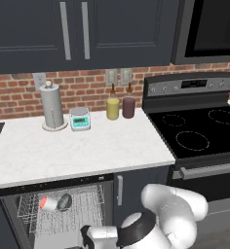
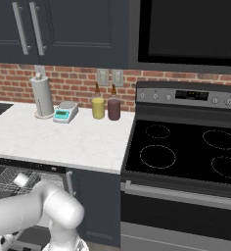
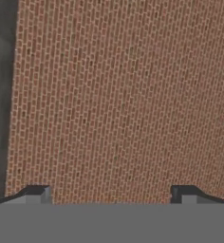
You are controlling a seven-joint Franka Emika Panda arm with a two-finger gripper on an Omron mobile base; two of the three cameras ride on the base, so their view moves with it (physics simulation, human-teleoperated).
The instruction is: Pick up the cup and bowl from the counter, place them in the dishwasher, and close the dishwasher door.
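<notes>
Cup (image 1: pixel 47 203) and bowl (image 1: pixel 65 201) already in dishwasher (image 1: pixel 58 214) rack, side by side, cup on its side with pink mouth facing left. Desk (image 1: pixel 73 148) holds no task item; just paper towel roll (image 1: pixel 51 106), scale (image 1: pixel 80 119), two bottles (image 1: pixel 120 107) at the back.

Step in hand, judged: closing the door. Door itself not made out in the base views; cavity open, rack exposed.

Pincer (image 3: pixel 111 192) wide open, nothing between tips, facing a brick-patterned surface in the hand view. Arm folded low in front of the dishwasher.

To do it well:
- get under or behind the door's far edge, not the rack
- push with flat of finger, no need to grip
- sweep up in an arc following the hinge
- keep elbow clear of the desk edge
- press until flush, then back off straight
</notes>
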